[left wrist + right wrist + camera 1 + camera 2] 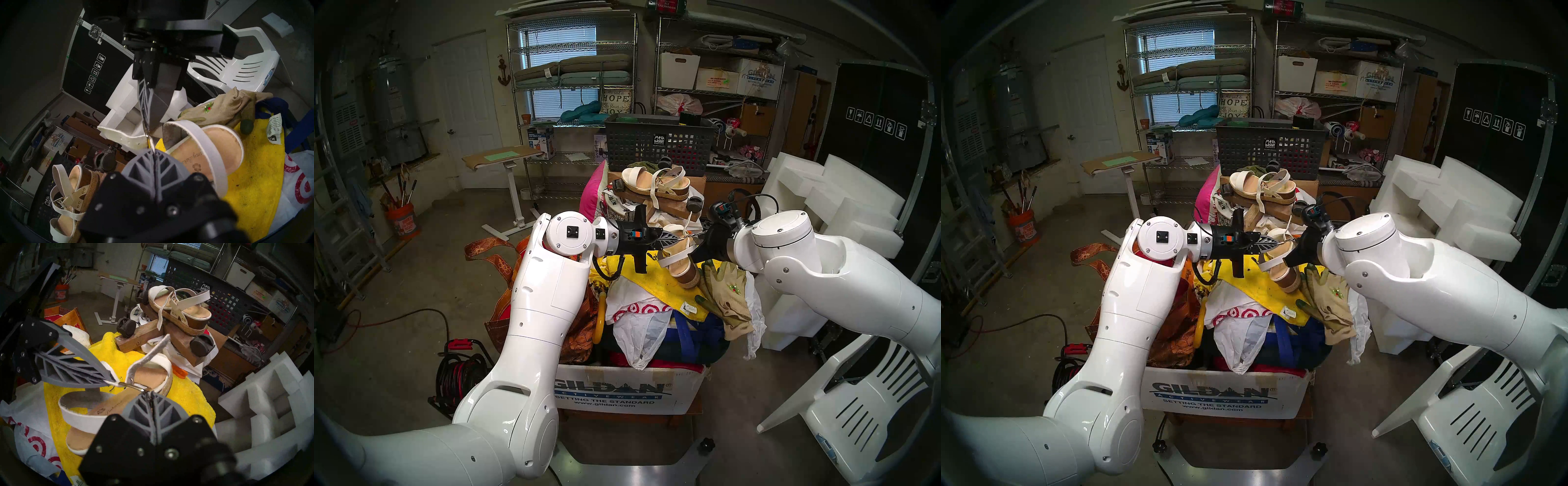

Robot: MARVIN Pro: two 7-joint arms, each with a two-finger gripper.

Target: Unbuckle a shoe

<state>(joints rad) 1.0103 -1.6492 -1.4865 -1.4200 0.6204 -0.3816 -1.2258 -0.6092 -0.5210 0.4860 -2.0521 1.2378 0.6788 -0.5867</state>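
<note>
The shoe (pixel 682 268) is a white-strapped wedge sandal with a tan footbed, lying on a yellow towel (pixel 186 392) between both grippers. It also shows in the head stereo right view (pixel 1283 271) and both wrist views (pixel 220 144) (pixel 147 373). My left gripper (pixel 678 239) (pixel 153 150) is shut on the thin white strap beside the metal buckle (pixel 134 386). My right gripper (pixel 695 237) (pixel 150 393) is shut on the buckle's other end. The strap's free end (pixel 159 346) (pixel 122 137), with holes, sticks up from the buckle. I cannot tell if the prong sits in a hole.
The twin sandal (pixel 656 185) (pixel 183 309) rests behind on a wooden dolly (pixel 183 346) with casters. A grey mesh basket (pixel 656 146) stands further back. Gloves (pixel 728 292), bags and cloth fill the Gildan box (pixel 619 390). A white chair (pixel 857 400) and foam blocks (pixel 843 200) are at right.
</note>
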